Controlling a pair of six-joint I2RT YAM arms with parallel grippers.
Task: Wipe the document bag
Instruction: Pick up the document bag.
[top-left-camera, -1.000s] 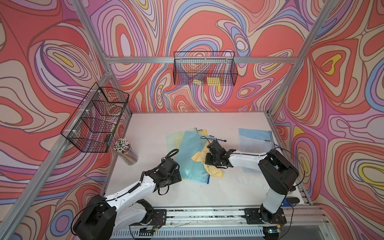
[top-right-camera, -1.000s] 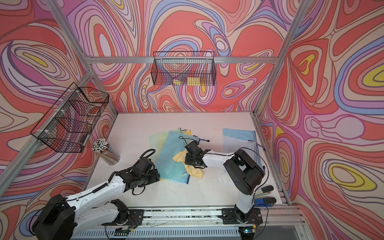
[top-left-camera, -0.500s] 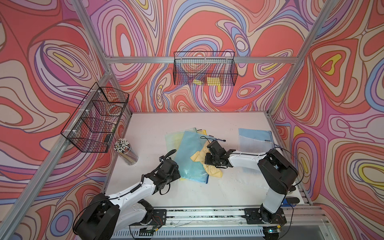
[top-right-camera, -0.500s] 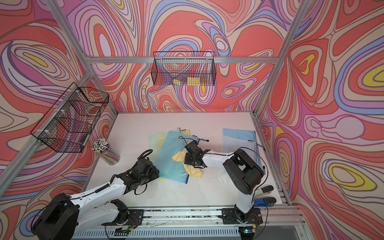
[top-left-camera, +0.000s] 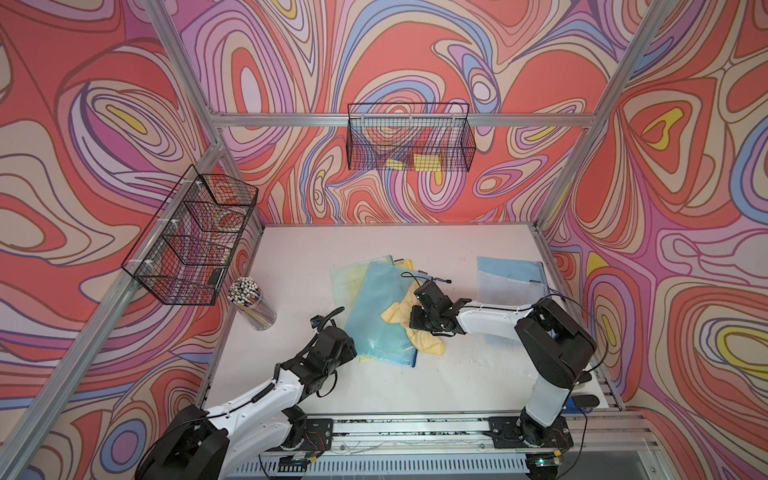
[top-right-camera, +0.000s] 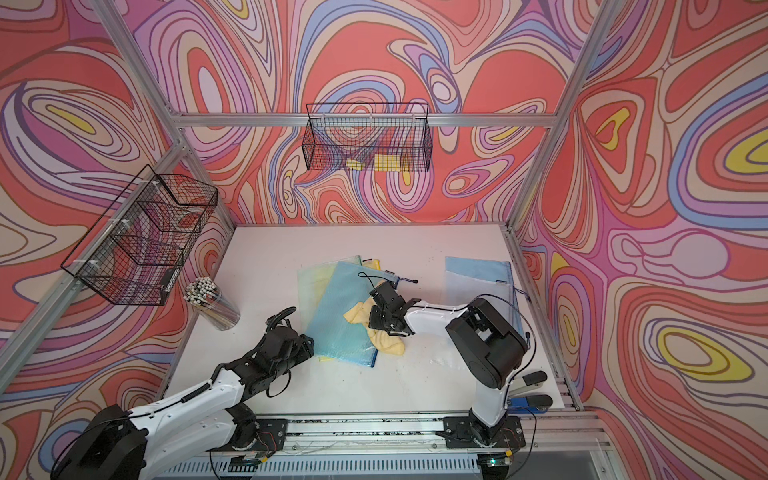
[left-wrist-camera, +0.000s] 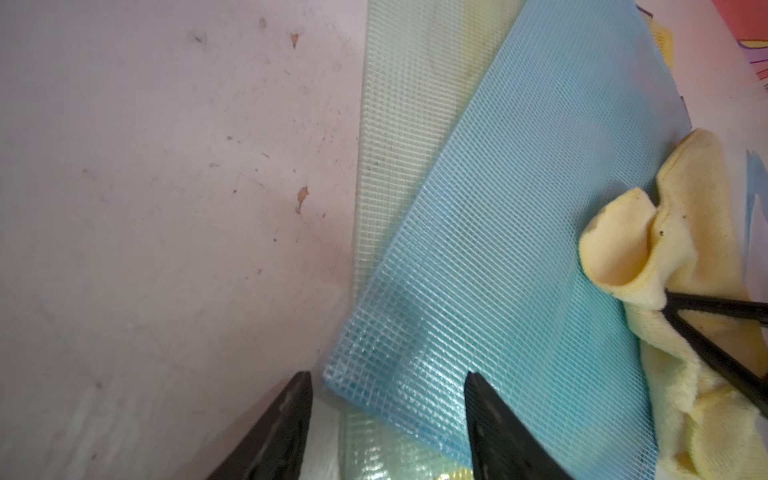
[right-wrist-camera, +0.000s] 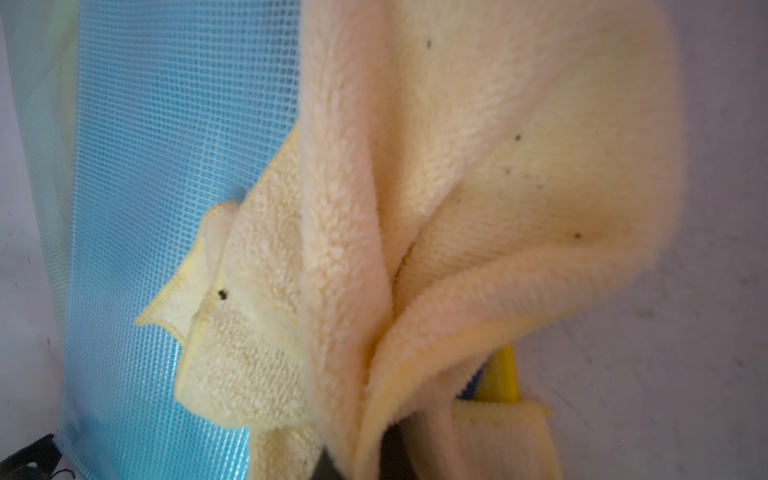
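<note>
A blue mesh document bag (top-left-camera: 374, 307) (top-right-camera: 340, 303) lies slantwise mid-table on a pale yellow-green bag (top-left-camera: 345, 274). My right gripper (top-left-camera: 415, 328) (top-right-camera: 376, 328) is shut on a crumpled yellow cloth (top-left-camera: 395, 316) (right-wrist-camera: 498, 166) that rests on the blue bag's right edge and spills onto the table. The cloth hides those jaws in the right wrist view. My left gripper (top-left-camera: 345, 347) (left-wrist-camera: 386, 378) is open at the bag's near-left corner (left-wrist-camera: 332, 374). One finger (left-wrist-camera: 299, 399) is over the table and the other finger (left-wrist-camera: 482, 407) over the mesh.
Another blue document bag (top-left-camera: 507, 278) lies at the back right. A clear cup of pens (top-left-camera: 249, 303) stands at the left edge. Wire baskets hang on the left wall (top-left-camera: 195, 245) and back wall (top-left-camera: 409, 141). The tabletop (left-wrist-camera: 166, 208) is speckled with dirt.
My left gripper has moved slightly toward the table's back at the bag's corner. The right gripper and cloth have barely shifted.
</note>
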